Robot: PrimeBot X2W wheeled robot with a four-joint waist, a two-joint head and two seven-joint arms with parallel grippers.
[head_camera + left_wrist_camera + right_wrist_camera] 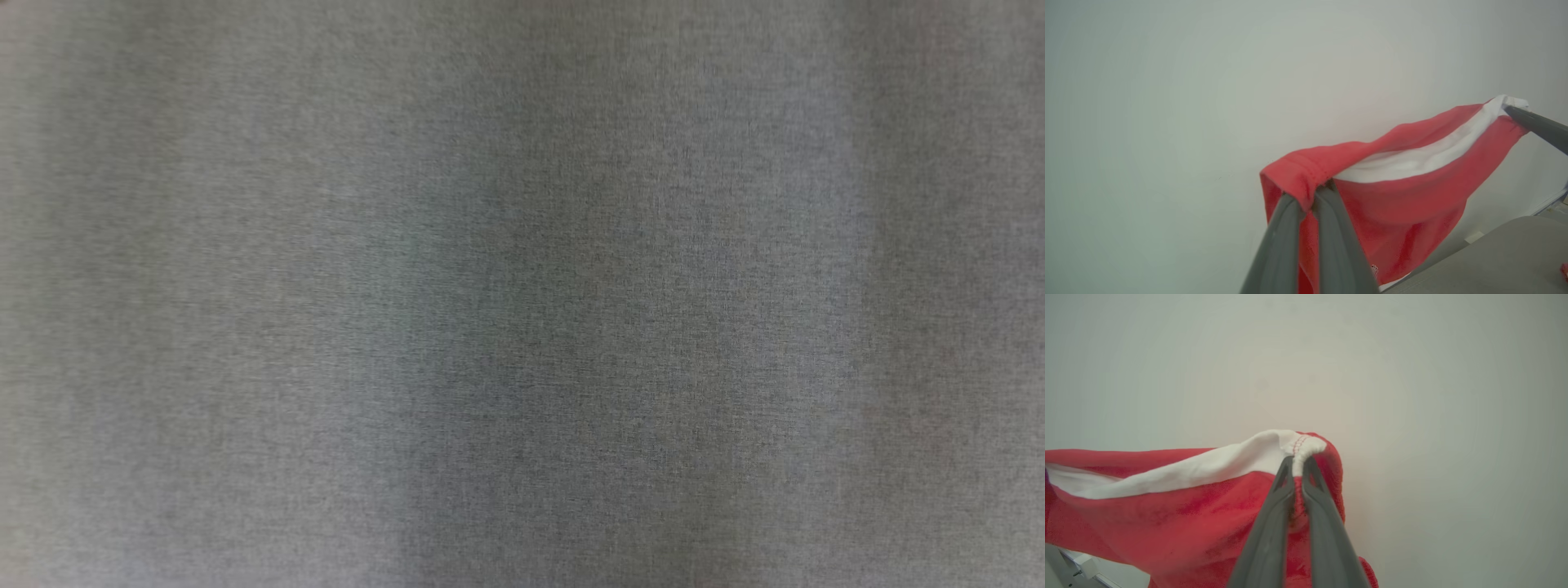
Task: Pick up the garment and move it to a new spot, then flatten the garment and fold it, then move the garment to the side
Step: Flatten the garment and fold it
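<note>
- Left gripper (1312, 200): fingers clenched on the red hemmed corner of the garment (1396, 204).
- Garment: red fleece with a white band along its upper edge. It is held aloft, slung between both grippers before a pale wall (1167, 102), and its lower part hangs near the edge of the grey table (1494, 253).
- Right gripper (1298, 463): fingers clenched on the white, red-stitched corner.

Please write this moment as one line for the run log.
phase: lift | garment: red with white band, hanging stretched between both grippers | left gripper: shut on red hem | right gripper: shut on white corner
</note>
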